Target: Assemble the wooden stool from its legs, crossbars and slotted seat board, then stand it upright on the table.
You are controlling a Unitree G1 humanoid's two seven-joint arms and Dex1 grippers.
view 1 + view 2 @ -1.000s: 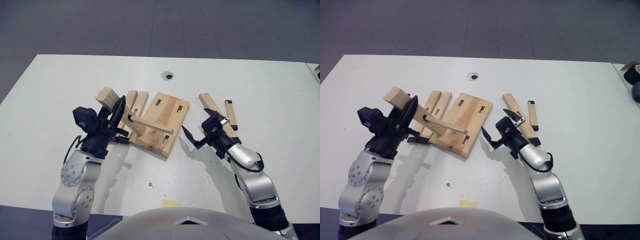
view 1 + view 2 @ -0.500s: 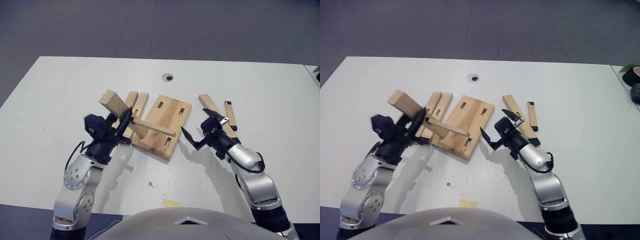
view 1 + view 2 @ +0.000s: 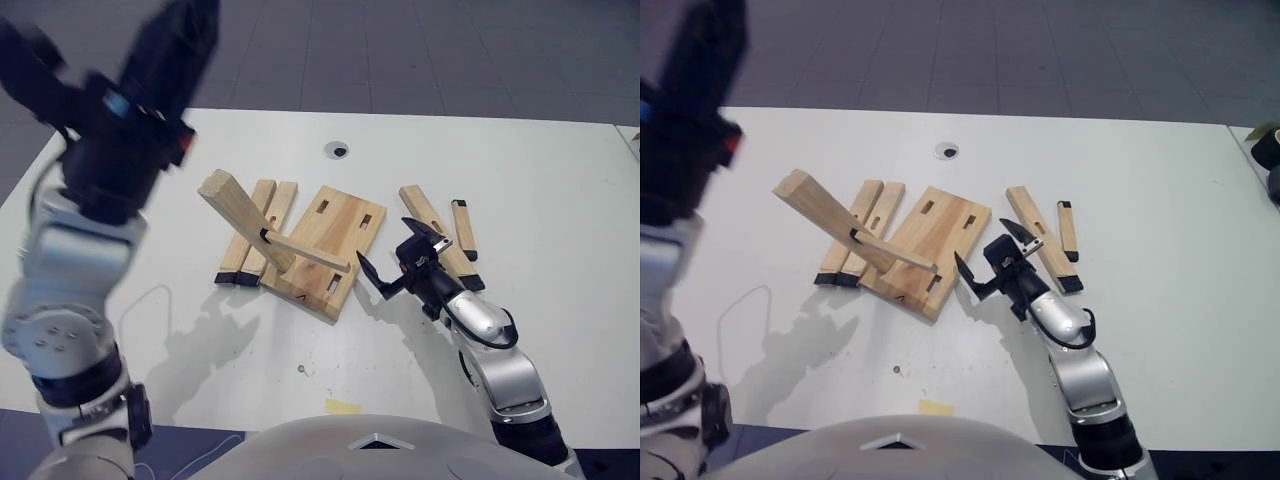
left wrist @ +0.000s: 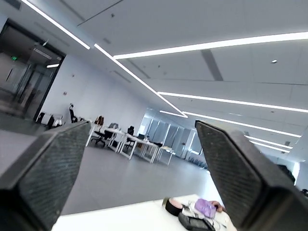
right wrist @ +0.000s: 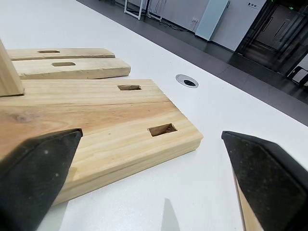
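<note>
Wood lies loose on the bench in the head views: the board flat at the middle, two legs flat just beside its left edge, two more pieces to its right; one leg leans tilted, lower end on the board and upper end in the air, with a crossbar poking from it into the air above the board, and nothing grips either; I judge that lean the weak spot, since a nudge to the board or a clumsy grab could tip the leg over or work the crossbar out of its hole; the right pincer sits low just beside the board's right edge, wide open, empty, apparently clear of the wood; the left pincer is high above the bench, well apart from every part, too far off to steady the leg.

Left wrist view: its fingers stand spread wide with only the room between them; it holds nothing.

Right wrist view: both fingers are spread wide, the board and two slots lying ahead between them, neither touching as far as I can tell; pushing on from here would likely shove the board and shake the leaning leg.
</note>
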